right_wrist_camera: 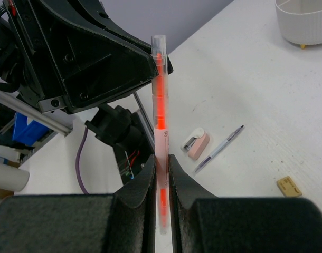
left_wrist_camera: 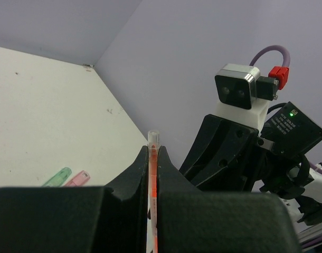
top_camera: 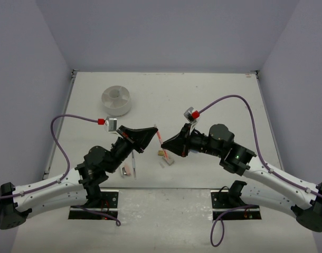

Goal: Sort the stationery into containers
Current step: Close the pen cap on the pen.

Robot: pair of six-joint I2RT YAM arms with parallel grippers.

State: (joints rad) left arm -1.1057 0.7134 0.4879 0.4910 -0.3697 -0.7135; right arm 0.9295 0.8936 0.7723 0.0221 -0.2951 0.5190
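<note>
An orange pen (top_camera: 160,136) hangs above the table between the two arms, held by both. My left gripper (top_camera: 153,129) is shut on one end; in the left wrist view the orange pen (left_wrist_camera: 153,139) pokes its clear tip out past the left gripper (left_wrist_camera: 154,154). My right gripper (right_wrist_camera: 161,162) is shut on the middle of the orange pen (right_wrist_camera: 160,97), which rises to the left arm's black fingers (right_wrist_camera: 134,63). The white container (top_camera: 116,100) stands far left on the table, and its rim (right_wrist_camera: 303,23) shows in the right wrist view.
On the table below lie a pink capsule-shaped piece (right_wrist_camera: 195,143), a thin grey pen (right_wrist_camera: 219,149) and a tan eraser (right_wrist_camera: 289,186). A green piece (left_wrist_camera: 57,177) and a pink piece (left_wrist_camera: 77,178) lie side by side. Small items (top_camera: 166,156) sit under the right gripper.
</note>
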